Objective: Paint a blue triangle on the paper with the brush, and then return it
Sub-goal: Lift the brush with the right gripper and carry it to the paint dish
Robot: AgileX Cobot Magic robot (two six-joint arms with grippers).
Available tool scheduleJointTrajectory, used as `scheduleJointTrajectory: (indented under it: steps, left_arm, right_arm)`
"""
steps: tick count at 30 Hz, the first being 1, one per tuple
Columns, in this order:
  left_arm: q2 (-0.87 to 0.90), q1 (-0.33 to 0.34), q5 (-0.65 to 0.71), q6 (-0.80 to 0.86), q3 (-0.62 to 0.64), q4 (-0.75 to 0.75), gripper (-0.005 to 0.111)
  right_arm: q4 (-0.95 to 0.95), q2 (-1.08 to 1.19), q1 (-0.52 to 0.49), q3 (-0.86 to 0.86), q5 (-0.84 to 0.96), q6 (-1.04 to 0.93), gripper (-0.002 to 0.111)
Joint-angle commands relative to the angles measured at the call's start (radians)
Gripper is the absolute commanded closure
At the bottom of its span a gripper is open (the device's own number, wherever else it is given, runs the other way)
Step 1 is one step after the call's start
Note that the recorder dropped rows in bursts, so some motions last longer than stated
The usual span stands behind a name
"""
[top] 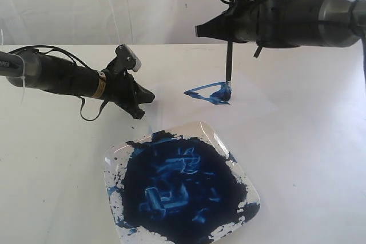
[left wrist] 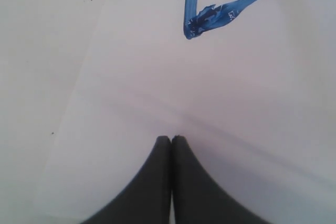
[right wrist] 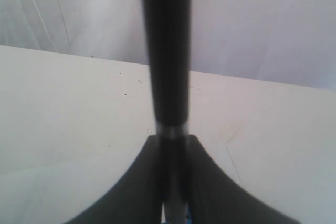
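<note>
Surface: plain white, filling the lower two thirds of the exterior view, with a pale backdrop behind it.
Paper: white sheet lying flat, barely different in tone from the surface; its edge runs down the left side of the left wrist view.
Right arm: thick and black, reaching in from the upper right of the exterior view toward the centre.
Left arm: black, coming in from the left edge at mid-height, angled down to the right.
Plate: square and white, at the bottom centre, mostly covered by dark blue paint with lighter streaks and splatter at its edges.
Blue triangle: small flattened outline just above the plate, centre of the frame, on the paper; its right corner is thickly filled.
Brush: upright, black handle, tip down on the triangle's filled right corner.
Right gripper: pinching the brush handle, one finger on either side, just below a silver band.
Left gripper: fingers pressed together, holding nothing, resting on the paper with the triangle's pointed end ahead of it.
</note>
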Motion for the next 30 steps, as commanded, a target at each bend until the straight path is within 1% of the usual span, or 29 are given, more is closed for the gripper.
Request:
scheduleJointTrajectory:
  steps: [1, 8, 13, 16, 19, 21, 22, 23, 24, 25, 27, 28, 30]
  left_arm:
    - [0.000, 0.001, 0.000, -0.004, -0.005, 0.001, 0.107]
    - [0.000, 0.001, 0.000, -0.004, -0.005, 0.001, 0.107]
    - [0.000, 0.001, 0.000, -0.004, -0.005, 0.001, 0.107]
    - [-0.030, 0.025, -0.034, -0.015, -0.005, 0.001, 0.107]
    - [-0.094, 0.072, -0.075, -0.074, -0.005, 0.001, 0.107]
    - [-0.153, 0.122, -0.120, -0.175, -0.003, 0.001, 0.107]
    - [-0.190, 0.163, -0.176, -0.267, -0.003, 0.001, 0.107]
    - [-0.219, 0.195, -0.235, -0.314, -0.003, 0.001, 0.107]
    - [-0.257, 0.237, -0.323, -0.341, -0.003, 0.001, 0.107]
    - [-0.275, 0.257, -0.385, -0.348, -0.003, 0.001, 0.107]
    - [-0.332, 0.306, -0.398, -0.353, 0.002, 0.001, 0.107]
    - [-0.359, 0.327, -0.398, -0.380, 0.016, 0.001, 0.107]
    - [-0.437, 0.365, -0.398, -0.394, 0.071, 0.001, 0.107]
  right_arm:
    - [-0.001, -0.019, 0.000, 0.031, 0.021, 0.004, 0.108]
    - [-0.001, -0.057, 0.000, 0.035, 0.051, 0.007, 0.108]
    - [-0.001, -0.149, 0.000, 0.035, 0.003, 0.004, 0.108]
    - [-0.001, -0.195, 0.000, 0.035, -0.005, 0.004, 0.108]
    - [-0.001, -0.214, 0.000, 0.038, 0.020, 0.004, 0.108]
    - [-0.001, -0.233, 0.000, 0.046, 0.086, 0.013, 0.108]
    - [-0.001, -0.252, 0.000, 0.061, 0.160, 0.034, 0.108]
    - [-0.001, -0.274, 0.000, 0.079, 0.238, 0.058, 0.108]
    - [-0.001, -0.293, 0.000, 0.101, 0.282, 0.068, 0.108]
    - [-0.001, -0.306, 0.000, 0.119, 0.308, 0.082, 0.108]
    - [-0.001, -0.330, 0.000, 0.156, 0.350, 0.127, 0.108]
    - [-0.001, -0.345, 0.000, 0.176, 0.372, 0.147, 0.108]
    - [-0.001, -0.373, 0.000, 0.213, 0.414, 0.166, 0.108]
